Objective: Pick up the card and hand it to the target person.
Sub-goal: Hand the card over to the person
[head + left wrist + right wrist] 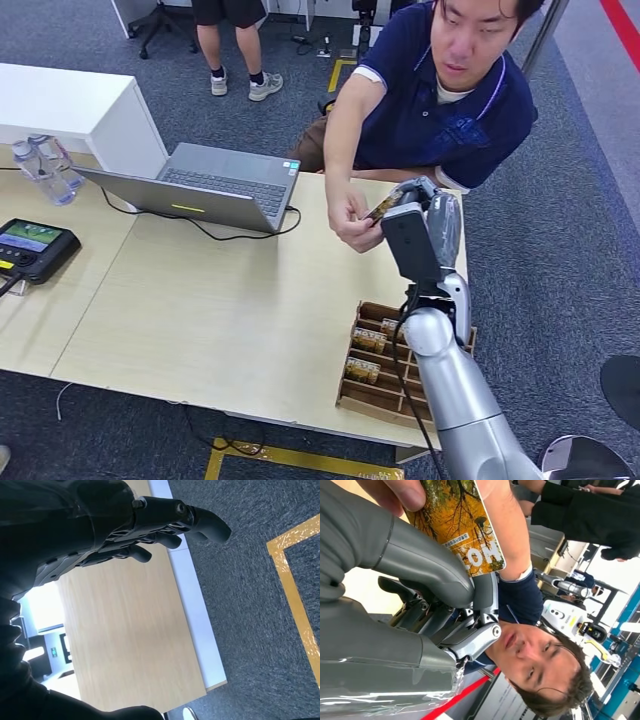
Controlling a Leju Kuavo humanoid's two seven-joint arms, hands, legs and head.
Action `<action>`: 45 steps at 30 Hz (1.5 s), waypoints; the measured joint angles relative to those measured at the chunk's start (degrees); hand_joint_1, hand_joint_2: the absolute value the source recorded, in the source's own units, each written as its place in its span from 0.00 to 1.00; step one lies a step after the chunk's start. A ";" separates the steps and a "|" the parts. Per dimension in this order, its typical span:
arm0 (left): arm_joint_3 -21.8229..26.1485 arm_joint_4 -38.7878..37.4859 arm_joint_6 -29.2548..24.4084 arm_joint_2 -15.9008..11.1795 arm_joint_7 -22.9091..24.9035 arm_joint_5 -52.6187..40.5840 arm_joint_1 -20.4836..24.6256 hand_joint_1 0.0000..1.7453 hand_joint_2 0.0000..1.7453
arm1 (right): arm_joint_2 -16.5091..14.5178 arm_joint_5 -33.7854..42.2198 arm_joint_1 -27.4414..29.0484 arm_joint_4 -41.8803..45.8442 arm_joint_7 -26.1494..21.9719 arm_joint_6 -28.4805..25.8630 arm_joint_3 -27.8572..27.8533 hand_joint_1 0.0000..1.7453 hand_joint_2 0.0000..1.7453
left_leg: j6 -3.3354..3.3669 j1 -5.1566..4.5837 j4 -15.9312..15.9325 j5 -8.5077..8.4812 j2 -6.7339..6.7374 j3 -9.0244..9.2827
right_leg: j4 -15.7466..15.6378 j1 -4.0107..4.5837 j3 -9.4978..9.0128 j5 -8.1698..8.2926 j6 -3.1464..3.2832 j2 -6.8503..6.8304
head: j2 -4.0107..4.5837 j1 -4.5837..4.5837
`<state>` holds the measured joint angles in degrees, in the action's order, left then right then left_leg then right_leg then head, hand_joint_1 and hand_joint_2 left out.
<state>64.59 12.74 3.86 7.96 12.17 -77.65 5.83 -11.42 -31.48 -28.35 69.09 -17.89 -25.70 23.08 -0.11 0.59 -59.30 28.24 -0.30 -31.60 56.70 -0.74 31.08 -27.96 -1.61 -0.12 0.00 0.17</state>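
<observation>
The card, printed with yellow autumn foliage, is held up above the table's far right side. My right hand pinches it, with the thick grey thumb lying across its face. A seated person in a dark blue shirt grips the same card with one hand, the fingertips pressed on its other end. My left hand hangs beside the table edge, fingers stretched out and holding nothing.
A wooden slotted tray with more cards sits at the table's near right edge under my right arm. A laptop, a handheld controller and plastic bottles lie further left. Another person stands behind.
</observation>
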 joint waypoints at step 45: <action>0.54 -0.25 -0.45 0.10 0.87 2.07 -0.43 0.00 0.00 | 8.75 1.81 12.66 13.63 -2.24 -10.22 -18.49 1.00 1.00 | -0.01 -0.01 -0.02 0.05 -0.04 -0.04 | -0.05 0.00 0.09 -0.01 -0.01 -0.07 | 0.00 -0.01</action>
<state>65.12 12.49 3.41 8.06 13.04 -75.58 5.39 -2.67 -29.66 -15.69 82.72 -20.13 -35.92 4.58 -0.12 0.58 -59.32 28.29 -0.34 -31.65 56.65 -0.74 31.17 -27.96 -1.62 -0.19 0.00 0.16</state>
